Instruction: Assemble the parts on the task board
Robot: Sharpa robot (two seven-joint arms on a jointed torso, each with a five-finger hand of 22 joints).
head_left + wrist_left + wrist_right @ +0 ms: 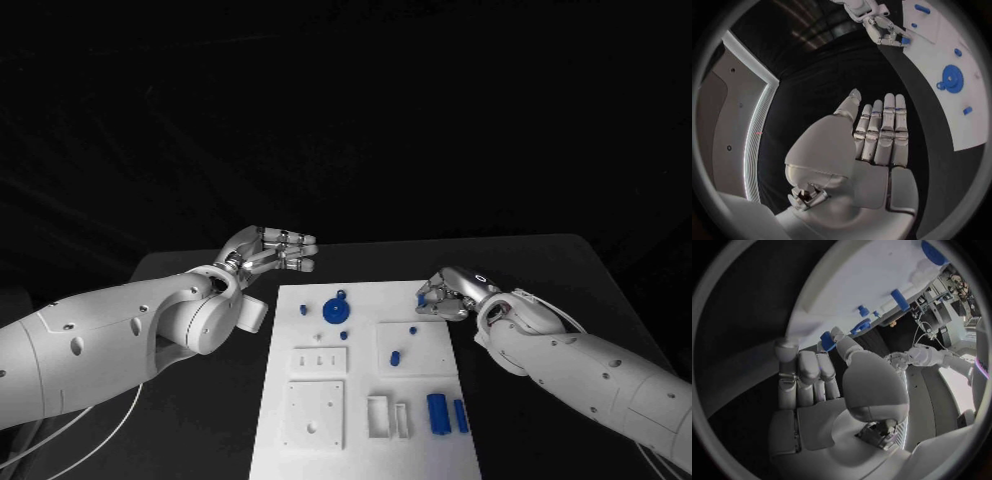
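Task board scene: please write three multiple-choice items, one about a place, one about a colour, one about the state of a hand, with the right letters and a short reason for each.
1. Where does the round gear sit on the task board?
A. near its far end
B. at its near edge
C. off the board, on the black table

2. What colour are the small parts on the board?
A. red
B. blue
C. green

3. What is the right hand doing?
A. lying flat and open on the table
B. pinching a small blue part in its fingers
C. gripping the gear

Answers:
1. A: the head view shows the gear on the board's far part, between the two hands.
2. B: the gear, pegs and cylinders all look blue.
3. B: the right wrist view shows a blue piece between the thumb and a finger, at the board's edge.
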